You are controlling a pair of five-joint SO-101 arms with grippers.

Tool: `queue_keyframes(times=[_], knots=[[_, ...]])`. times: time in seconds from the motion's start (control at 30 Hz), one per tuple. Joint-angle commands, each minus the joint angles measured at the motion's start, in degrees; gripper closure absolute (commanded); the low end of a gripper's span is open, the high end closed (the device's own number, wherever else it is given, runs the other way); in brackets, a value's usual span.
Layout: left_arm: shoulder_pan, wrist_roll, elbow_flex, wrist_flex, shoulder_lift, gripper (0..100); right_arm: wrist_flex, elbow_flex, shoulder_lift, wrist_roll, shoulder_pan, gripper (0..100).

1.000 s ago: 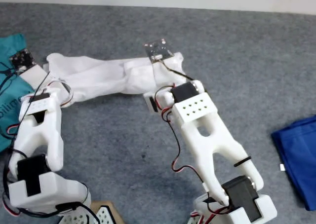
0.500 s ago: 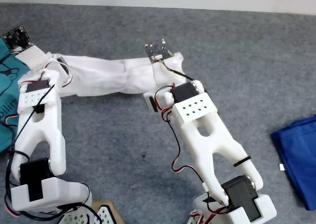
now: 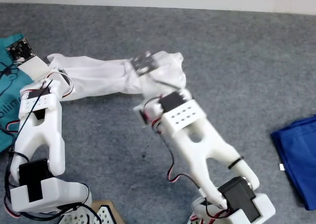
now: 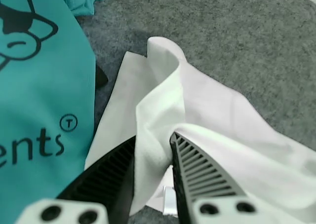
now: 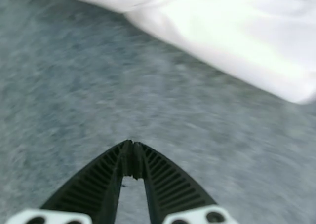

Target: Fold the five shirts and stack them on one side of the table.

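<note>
Grey felt tabletop (image 3: 247,61), teal shirt (image 3: 7,61) at its left edge.
Left gripper (image 4: 153,141) pinches the white shirt (image 3: 98,76); right gripper (image 5: 132,146) closed, empty.

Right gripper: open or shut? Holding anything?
Shut and empty. The right gripper has its jaws pressed together with nothing between, over the table; the white shirt lies apart.

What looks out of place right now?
The white shirt is bunched into a long, rumpled strip instead of lying flat; the left hand pinches one end, while the right hand is shut on nothing.
</note>
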Motion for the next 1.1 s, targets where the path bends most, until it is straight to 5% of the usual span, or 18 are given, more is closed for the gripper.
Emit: queue_keyframes(times=[0.0, 0.33, 0.73, 1.07], knots=[[0.13, 2.02, -5.67, -1.05, -3.30, 90, -8.92, 3.03, -2.15, 0.88, -8.22, 99.1], [1.01, 5.89, -19.65, 4.31, -3.21, 90, -48.22, 8.22, 10.51, 0.88, -11.03, 98.7], [4.09, 5.54, -24.84, 4.13, -2.68, 90, -52.53, -17.10, 37.14, 0.70, -6.90, 98.6], [2.51, 5.36, -17.36, 4.48, -3.21, 90, -47.60, -23.16, 39.78, 0.70, -7.25, 98.5]])
